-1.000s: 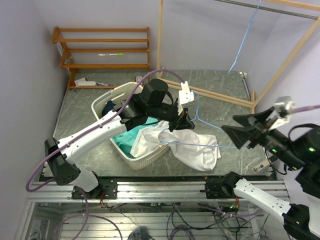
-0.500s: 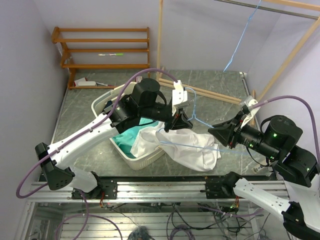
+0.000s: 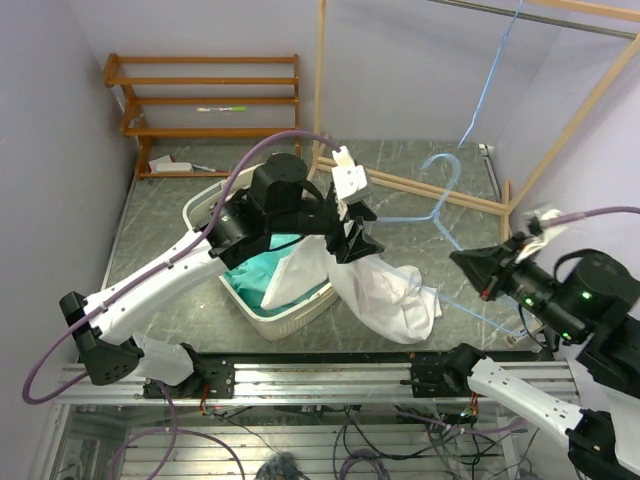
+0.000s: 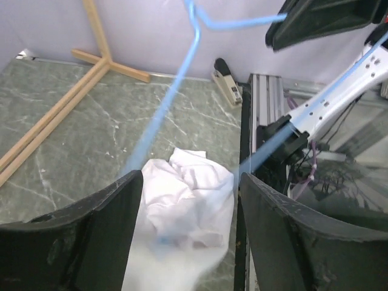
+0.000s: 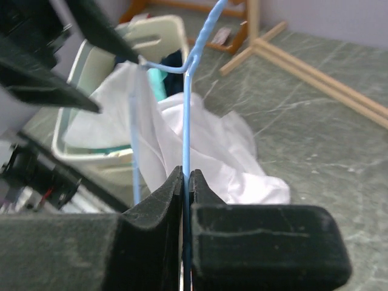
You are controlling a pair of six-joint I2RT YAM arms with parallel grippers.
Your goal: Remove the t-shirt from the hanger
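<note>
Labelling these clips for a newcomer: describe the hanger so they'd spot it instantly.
Start at the white laundry basket on the marble table. The white t-shirt spills off its right side; the hanger rises just beyond, pinched in the right claw. It's the only thin light-blue wire frame.

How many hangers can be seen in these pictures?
1. The blue hanger hangs in the air right of the basket, clamped in the right pincer. Others may be hidden in the basket.

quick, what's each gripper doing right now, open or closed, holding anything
Left gripper: open, holding nothing, above the white t-shirt.
Right gripper: shut on the blue hanger.
</note>
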